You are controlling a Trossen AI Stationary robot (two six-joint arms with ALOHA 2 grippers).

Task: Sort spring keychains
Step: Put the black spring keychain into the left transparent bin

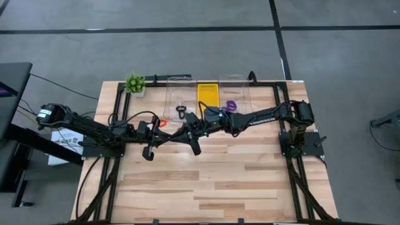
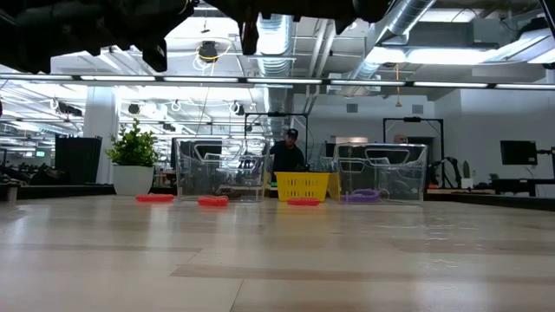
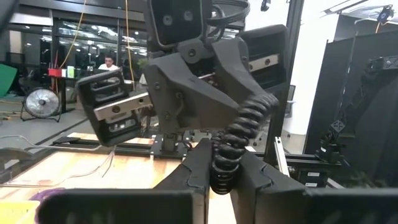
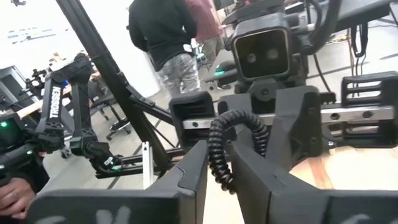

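Note:
A black spring keychain (image 3: 239, 134) hangs in mid-air above the middle of the table, between my two grippers, which meet tip to tip. My left gripper (image 3: 222, 186) is shut on it. My right gripper (image 4: 217, 168) faces it from the table's right, and its fingers stand close on either side of the same coil (image 4: 219, 146). From above, the left gripper (image 1: 167, 137) and right gripper (image 1: 199, 126) nearly touch. Another black keychain (image 1: 180, 111) lies in the left clear container. A purple one (image 1: 231, 106) lies in the right container. Red-orange ones (image 2: 212, 201) lie on the table. My left gripper pinches one end of the black coil (image 3: 224, 174) between its two fingers. The fingers come in about level from the table's left. The coil rises slanting from the fingers toward the right gripper, well clear of the table.
A yellow tray (image 1: 207, 94) stands between the two clear containers at the far edge. A small green plant (image 1: 135, 83) sits at the far left corner. More red-orange keychains (image 2: 155, 198) (image 2: 303, 202) lie before the containers. A person (image 4: 163, 37) stands beyond the table.

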